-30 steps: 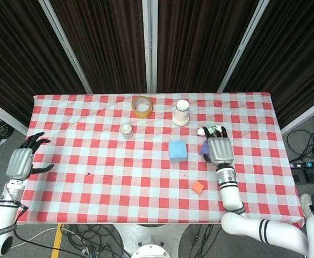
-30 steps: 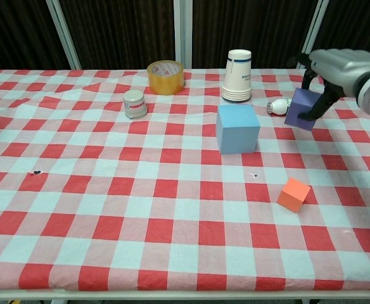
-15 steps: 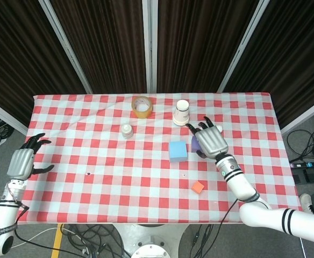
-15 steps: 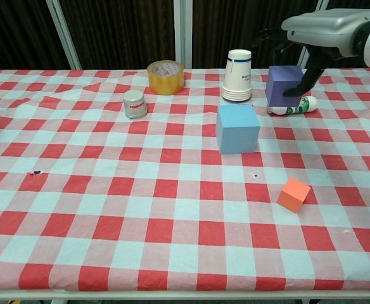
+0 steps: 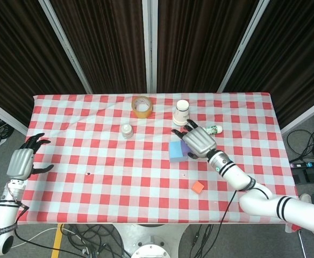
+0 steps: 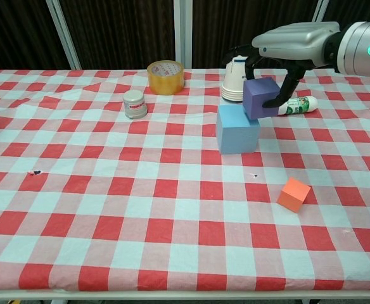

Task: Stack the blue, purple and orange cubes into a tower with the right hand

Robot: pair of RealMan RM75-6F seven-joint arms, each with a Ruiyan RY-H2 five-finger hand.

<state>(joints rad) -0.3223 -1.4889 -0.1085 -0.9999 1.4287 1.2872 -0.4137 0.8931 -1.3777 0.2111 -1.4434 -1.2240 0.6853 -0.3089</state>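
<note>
My right hand (image 6: 280,54) grips the purple cube (image 6: 261,97) from above, holding it in the air just over the right top edge of the blue cube (image 6: 237,130). In the head view the right hand (image 5: 197,142) covers most of the purple cube (image 5: 188,152), beside the blue cube (image 5: 175,151). The small orange cube (image 6: 294,194) lies on the cloth nearer the front right, seen from the head as the orange cube (image 5: 198,186). My left hand (image 5: 21,161) hangs off the table's left edge with its fingers apart and nothing in it.
At the back stand a tape roll (image 6: 165,76), a stack of paper cups (image 6: 237,76) and a small white jar (image 6: 134,104). A white bottle (image 6: 298,105) lies on its side behind the purple cube. The checked tablecloth (image 6: 109,209) covers the table.
The right hand has carried the purple cube leftward from beside the lying bottle to just above the blue cube. The left hand has not moved.
</note>
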